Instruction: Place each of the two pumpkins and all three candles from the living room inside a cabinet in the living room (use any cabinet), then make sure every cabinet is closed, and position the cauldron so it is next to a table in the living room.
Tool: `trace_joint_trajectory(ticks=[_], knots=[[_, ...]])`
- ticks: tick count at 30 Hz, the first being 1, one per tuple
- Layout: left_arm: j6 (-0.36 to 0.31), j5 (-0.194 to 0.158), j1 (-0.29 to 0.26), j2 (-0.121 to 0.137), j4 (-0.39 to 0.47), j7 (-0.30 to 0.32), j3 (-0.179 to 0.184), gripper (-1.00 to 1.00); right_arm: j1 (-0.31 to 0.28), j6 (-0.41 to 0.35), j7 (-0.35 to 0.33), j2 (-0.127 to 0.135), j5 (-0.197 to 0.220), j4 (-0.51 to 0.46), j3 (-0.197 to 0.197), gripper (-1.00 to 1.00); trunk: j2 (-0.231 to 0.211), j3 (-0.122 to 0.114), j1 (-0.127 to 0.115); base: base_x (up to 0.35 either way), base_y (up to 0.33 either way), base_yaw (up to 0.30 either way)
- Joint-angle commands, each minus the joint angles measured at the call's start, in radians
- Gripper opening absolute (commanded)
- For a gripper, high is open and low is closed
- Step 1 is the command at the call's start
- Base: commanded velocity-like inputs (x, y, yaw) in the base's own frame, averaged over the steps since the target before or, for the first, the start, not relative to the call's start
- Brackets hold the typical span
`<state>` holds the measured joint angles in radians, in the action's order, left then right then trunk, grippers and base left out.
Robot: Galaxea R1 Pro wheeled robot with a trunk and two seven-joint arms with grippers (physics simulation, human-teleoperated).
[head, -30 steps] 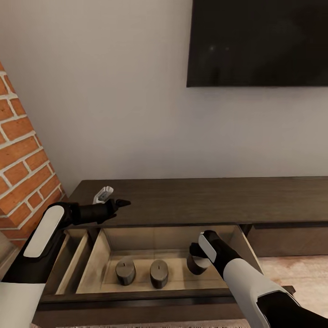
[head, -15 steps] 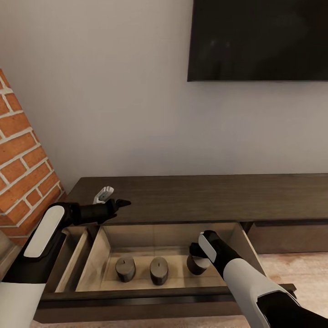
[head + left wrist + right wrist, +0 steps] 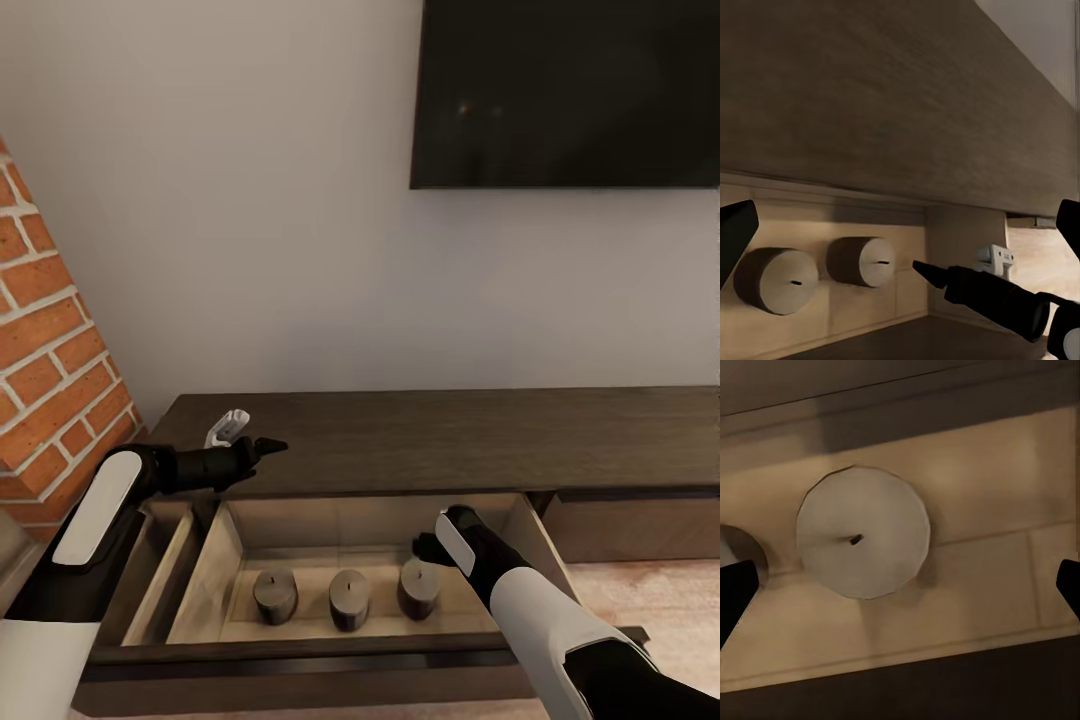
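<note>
The dark-brown cabinet (image 3: 450, 440) has a drawer pulled out, with a pale wood inside. Three candles stand in a row on the drawer floor (image 3: 275, 595) (image 3: 349, 598) (image 3: 418, 588). My right gripper (image 3: 428, 550) hangs open just above the rightmost candle (image 3: 862, 531), its fingertips wide apart on either side and not touching it. My left gripper (image 3: 255, 438) is open over the cabinet top near the left end, holding nothing. Two candles (image 3: 776, 279) (image 3: 862, 260) appear in the left wrist view. The pumpkins and the cauldron are out of view.
A black television (image 3: 570, 90) hangs on the wall above the cabinet. A brick wall (image 3: 50, 370) rises close on the left. A narrower open drawer (image 3: 160, 570) lies left of the candle drawer, and a closed front (image 3: 630, 525) to the right.
The rightmost candle has left my right gripper and now stands on the drawer floor. The gripper has opened and sits slightly higher. The left arm has not moved.
</note>
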<state>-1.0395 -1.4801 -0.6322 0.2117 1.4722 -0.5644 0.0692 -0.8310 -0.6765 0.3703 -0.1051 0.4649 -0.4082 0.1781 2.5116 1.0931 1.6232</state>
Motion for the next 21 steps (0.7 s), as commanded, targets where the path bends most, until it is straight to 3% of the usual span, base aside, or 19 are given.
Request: trace_joint_trajectory(ticks=[1,4,11,14,17,19,21], knots=[[0.0,-0.009,-0.001,0.0,0.001,-0.011,0.001,1.0,0.0,-0.003,0.009,0.001,0.011,-0.001,0.008,1.0,0.0,-0.003,-0.001,0.0,0.0,0.0],[0.001,-0.007,-0.001,0.0,-0.001,-0.015,0.017,1.0,0.0,-0.003,0.009,0.001,0.011,-0.001,0.008,1.0,-0.001,-0.015,-0.002,0.0,0.0,0.0],[0.012,0.005,-0.001,0.0,-0.015,-0.037,0.142,1.0,0.0,-0.008,0.006,0.001,0.009,-0.003,0.009,1.0,-0.002,-0.042,-0.005,0.0,0.0,0.0],[0.014,0.006,-0.001,-0.001,-0.019,-0.058,0.152,1.0,0.0,-0.01,0.002,0.001,0.009,-0.004,0.009,1.0,-0.003,-0.053,-0.006,0.0,0.0,0.0],[0.025,0.005,-0.001,-0.032,-0.025,-0.135,0.161,1.0,0.0,-0.013,-0.001,0.002,0.01,-0.004,0.009,1.0,-0.004,-0.065,-0.008,0.0,0.0,0.0],[0.037,0.005,0.0,-0.078,-0.055,-0.244,0.163,1.0,0.0,-0.016,-0.003,0.003,0.01,-0.004,0.009,1.0,-0.004,-0.073,-0.009,0.0,0.0,0.0],[0.045,0.005,0.0,-0.101,-0.078,-0.306,0.163,1.0,0.0,-0.017,-0.003,0.004,0.012,-0.004,0.009,1.0,-0.005,-0.08,-0.01,-0.016,0.0,0.0]])
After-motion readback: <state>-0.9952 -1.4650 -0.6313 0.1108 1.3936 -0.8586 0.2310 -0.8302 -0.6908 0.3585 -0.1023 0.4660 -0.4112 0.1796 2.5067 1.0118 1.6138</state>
